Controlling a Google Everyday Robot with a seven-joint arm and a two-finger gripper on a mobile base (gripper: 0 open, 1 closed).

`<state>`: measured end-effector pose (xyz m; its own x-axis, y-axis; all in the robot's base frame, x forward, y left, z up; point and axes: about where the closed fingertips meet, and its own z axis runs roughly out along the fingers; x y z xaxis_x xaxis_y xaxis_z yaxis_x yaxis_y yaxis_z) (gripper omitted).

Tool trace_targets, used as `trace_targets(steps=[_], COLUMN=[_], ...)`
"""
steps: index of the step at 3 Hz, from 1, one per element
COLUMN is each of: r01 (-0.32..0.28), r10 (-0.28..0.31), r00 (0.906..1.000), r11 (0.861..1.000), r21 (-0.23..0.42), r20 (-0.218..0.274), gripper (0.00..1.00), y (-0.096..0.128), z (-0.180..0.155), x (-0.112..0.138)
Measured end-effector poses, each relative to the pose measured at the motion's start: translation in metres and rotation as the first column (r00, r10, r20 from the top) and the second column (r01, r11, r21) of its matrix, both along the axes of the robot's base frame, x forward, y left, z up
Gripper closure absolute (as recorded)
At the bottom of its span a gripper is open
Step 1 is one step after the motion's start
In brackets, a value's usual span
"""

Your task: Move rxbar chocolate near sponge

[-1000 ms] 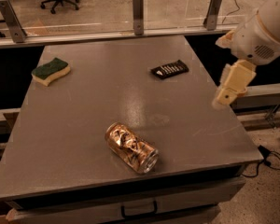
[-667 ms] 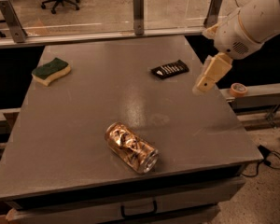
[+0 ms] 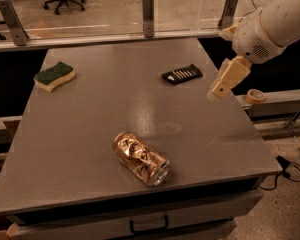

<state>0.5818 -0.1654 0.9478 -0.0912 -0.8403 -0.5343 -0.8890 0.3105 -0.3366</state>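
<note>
bar: the black bar (image 3: 182,74) lies flat on the grey table (image 3: 90,134), in the far right part, print side up.
bar's long axis: roughly across the table, from left to right in the camera view, with the right end tipped a little toward the far edge.
sponge: the sponge (image 3: 54,76) sits green side up near the far left corner, well apart from the bar, with bare tabletop between them.
gripper: the gripper (image 3: 217,91) hangs over the table's right edge, tip pointing down and to the left, holding nothing and touching nothing.
gripper opening: fully open (though it shows side-on as a single pale block).
key relation: the bar lies to the left of the gripper tip and slightly farther from the camera. it is near the tip but not under it, and its right end is the end closer to the gripper.
what the next move calls for: judging from this, a short reach left and down over the bar, with the jaws set across its narrow width.
in the way: the crushed can (image 3: 141,158) lies toward the near edge, off the straight line from bar to sponge, so it seems unlikely to interfere.
</note>
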Motion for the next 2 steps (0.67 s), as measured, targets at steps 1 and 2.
trace_targets(steps=[1,2], r01=[0.032,0.064], r10=[-0.033,-0.066], r00=[0.9994,0.9978], r11=[0.996,0.98], r21=[0.087,0.19], r20=[0.006,0.007], gripper=[0.0,0.0], y=[0.002,0.01], z=[-0.015,-0.033], x=[0.015,0.045])
